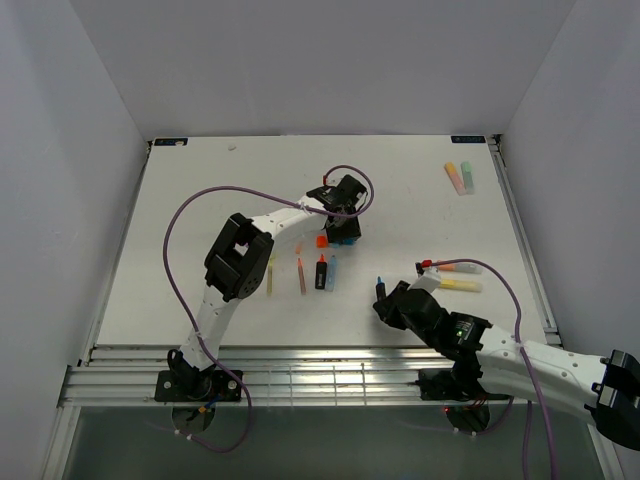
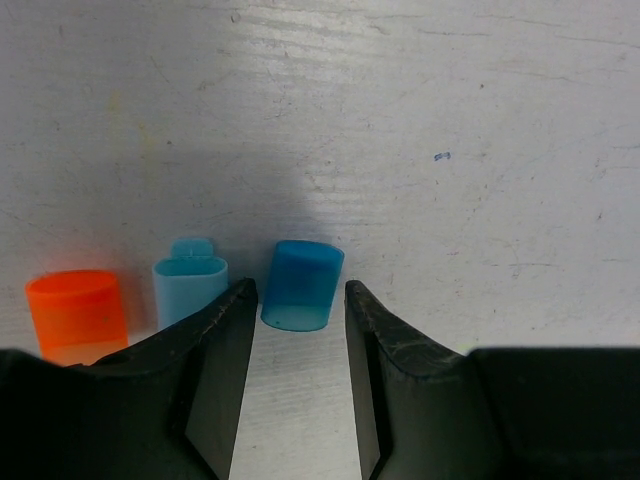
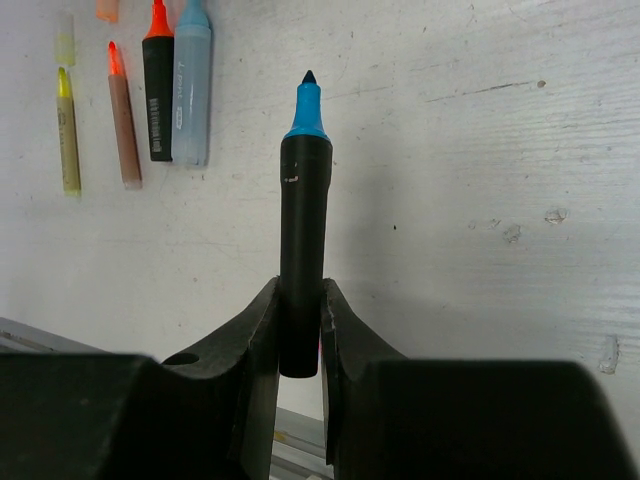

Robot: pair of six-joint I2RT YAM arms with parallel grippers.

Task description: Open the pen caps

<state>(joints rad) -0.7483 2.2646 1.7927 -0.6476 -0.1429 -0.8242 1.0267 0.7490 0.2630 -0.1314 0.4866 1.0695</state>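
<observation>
The left end effector hangs with its jaws apart and holding nothing. A blue cap stands free on the worktop between its tips, beside a pale blue cap and an orange cap. The right end effector is clamped on a black pen whose blue tip is bare. A row of uncapped pens lies nearby. Two pastel pens at the far right look capped, though the view is too small to be sure, so some work probably remains.

Likely lab: white-walled robot booth
</observation>
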